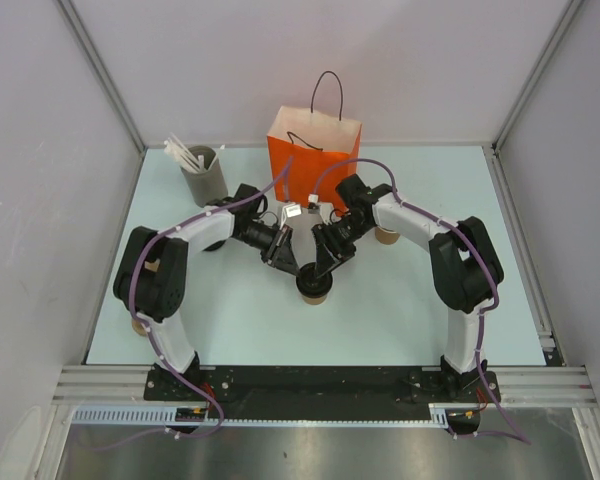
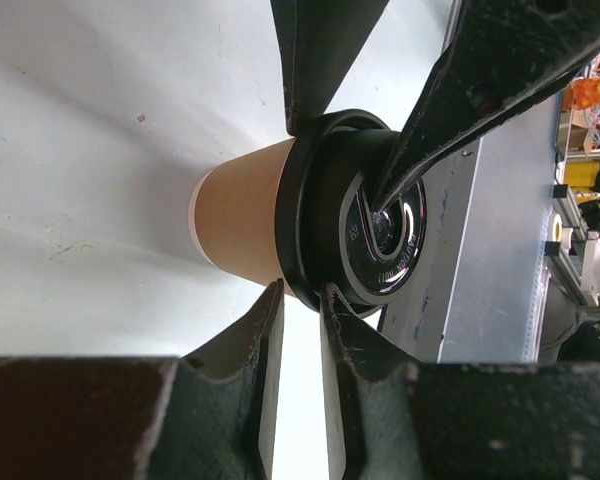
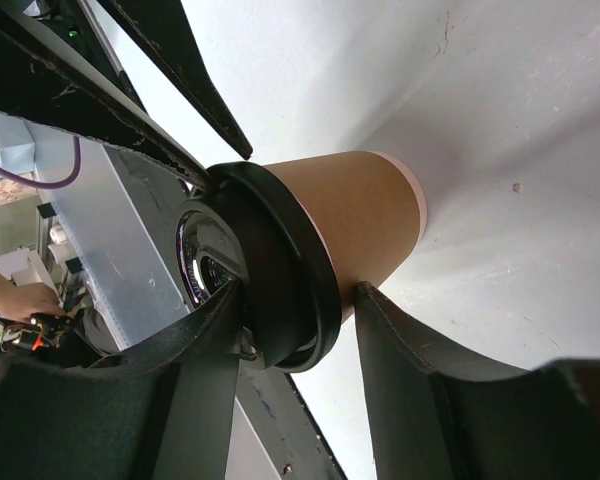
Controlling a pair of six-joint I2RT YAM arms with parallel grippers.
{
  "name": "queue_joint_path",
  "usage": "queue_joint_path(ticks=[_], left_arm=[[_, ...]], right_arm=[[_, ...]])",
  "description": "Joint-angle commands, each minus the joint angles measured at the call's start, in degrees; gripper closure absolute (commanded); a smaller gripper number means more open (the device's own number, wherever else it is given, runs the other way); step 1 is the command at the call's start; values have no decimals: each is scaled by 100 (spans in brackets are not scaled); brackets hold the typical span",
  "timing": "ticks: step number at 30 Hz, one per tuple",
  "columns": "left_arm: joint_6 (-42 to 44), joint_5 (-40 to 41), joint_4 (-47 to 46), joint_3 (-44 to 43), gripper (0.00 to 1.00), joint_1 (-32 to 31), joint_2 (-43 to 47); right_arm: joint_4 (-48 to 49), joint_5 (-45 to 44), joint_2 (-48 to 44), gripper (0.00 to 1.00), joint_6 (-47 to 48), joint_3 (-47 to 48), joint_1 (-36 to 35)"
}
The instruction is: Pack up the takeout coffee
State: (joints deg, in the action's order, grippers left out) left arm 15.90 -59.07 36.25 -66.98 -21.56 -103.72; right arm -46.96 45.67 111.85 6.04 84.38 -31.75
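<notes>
**Seating the lid; bagging not begun**

Left gripper (image 2: 288, 205) clamps the black lid (image 2: 315, 210) on the takeout coffee (image 2: 245, 215), upright mid-table (image 1: 430, 320). Right gripper (image 3: 300, 290) straddles the lid's rim, half spread; whether it grips is unclear. The cup is not yet in the orange bag (image 1: 315, 150) behind.

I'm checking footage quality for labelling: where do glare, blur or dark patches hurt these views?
Left wrist: glare streaks on the black lid, left fingers blurred and dark. Right wrist: cup sharp, right fingers silhouetted. Top external: even, soft light.
</notes>
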Motion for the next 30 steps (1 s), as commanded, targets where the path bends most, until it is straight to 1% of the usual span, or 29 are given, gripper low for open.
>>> queue_joint_path(ticks=[1, 7, 10, 11, 13, 14, 15, 19, 22, 30], left_arm=[[651, 1723, -224, 124, 75, -349, -500], [599, 1689, -188, 54, 73, -384, -588], [485, 1522, -416, 115, 61, -375, -299], [475, 1469, -513, 159, 53, -366, -193], [467, 1338, -584, 185, 48, -358, 88], [475, 1276, -601, 211, 42, -340, 185], [484, 1214, -628, 212, 39, -323, 264], [545, 994, -602, 238, 36, -278, 580], [555, 871, -645, 282, 35, -243, 678], [598, 239, -760, 414, 33, -120, 1029]], right_arm=[[-50, -954, 372, 50, 354, -79, -191], [-103, -1095, 443, 50, 380, -71, -209], [-120, -1087, 416, 50, 406, -79, -227], [-120, -1052, 399, 50, 415, -79, -218], [-103, -1043, 320, 50, 433, -79, -235], [-103, -1043, 285, 50, 424, -79, -227], [-103, -1060, 258, 50, 433, -79, -227], [-111, -1315, 372, 50, 415, -79, -218], [-112, -1122, 512, 50, 415, -88, -183], [-94, -981, 715, 50, 389, -158, -33]])
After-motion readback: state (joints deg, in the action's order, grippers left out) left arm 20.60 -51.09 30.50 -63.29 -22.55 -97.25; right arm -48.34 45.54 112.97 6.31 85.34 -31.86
